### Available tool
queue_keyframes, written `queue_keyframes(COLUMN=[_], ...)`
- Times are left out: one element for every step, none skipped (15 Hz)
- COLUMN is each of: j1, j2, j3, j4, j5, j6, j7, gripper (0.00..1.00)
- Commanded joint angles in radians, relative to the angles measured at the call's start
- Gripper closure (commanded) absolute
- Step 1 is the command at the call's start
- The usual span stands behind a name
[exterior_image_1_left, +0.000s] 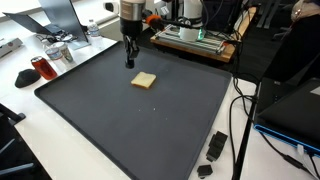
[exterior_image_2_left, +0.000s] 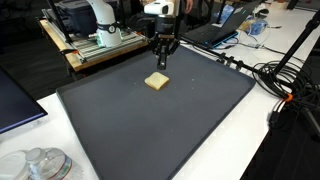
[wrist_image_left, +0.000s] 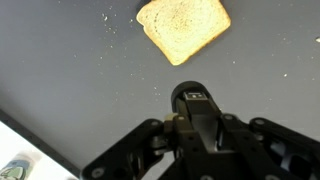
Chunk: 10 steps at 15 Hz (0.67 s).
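Bread slice (exterior_image_1_left: 144, 81) lies flat on the dark mat (exterior_image_1_left: 110, 130), toward its far side. My gripper (exterior_image_1_left: 131, 62) hangs well above the mat just beside the slice, with its fingers drawn together and holding something. In the wrist view the bread slice (wrist_image_left: 184, 28) sits ahead of the gripper (wrist_image_left: 193, 100), apart and untouched. To take it well, I judge that I must spread the fingers wider than the crust, centre over it, descend gently and close lightly so the soft crumb is not crushed.
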<state>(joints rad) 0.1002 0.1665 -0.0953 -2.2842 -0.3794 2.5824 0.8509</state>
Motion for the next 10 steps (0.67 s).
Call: queue_keyframes(j1=[0.042,0.049,0.057,0.067,0.075,0.089,0.104,0.119,0.133,0.143], j2=[0.003,0.004,0.004,0.007,0.01,0.015,0.021,0.03,0.037,0.044], j3=[-0.008,-0.002,0.005,0.01,0.016,0.023,0.03,0.038,0.043,0.055], j4=[0.0,0.002,0.003,0.005,0.007,0.013,0.022,0.032,0.043,0.052], j5=[-0.133,-0.154,-0.169,-0.189,-0.199,-0.221,-0.253,-0.289,-0.337,-0.367], j6=[0.007,-0.006,-0.018,-0.024,-0.03,-0.036,-0.047,-0.061,-0.08,-0.104], j7=[0.143,0.168,0.189,0.214,0.229,0.259,0.291,0.322,0.364,0.386], gripper=[0.95,0.95,0.95,0.95,0.95,0.95,0.95,0.95,0.95,0.95])
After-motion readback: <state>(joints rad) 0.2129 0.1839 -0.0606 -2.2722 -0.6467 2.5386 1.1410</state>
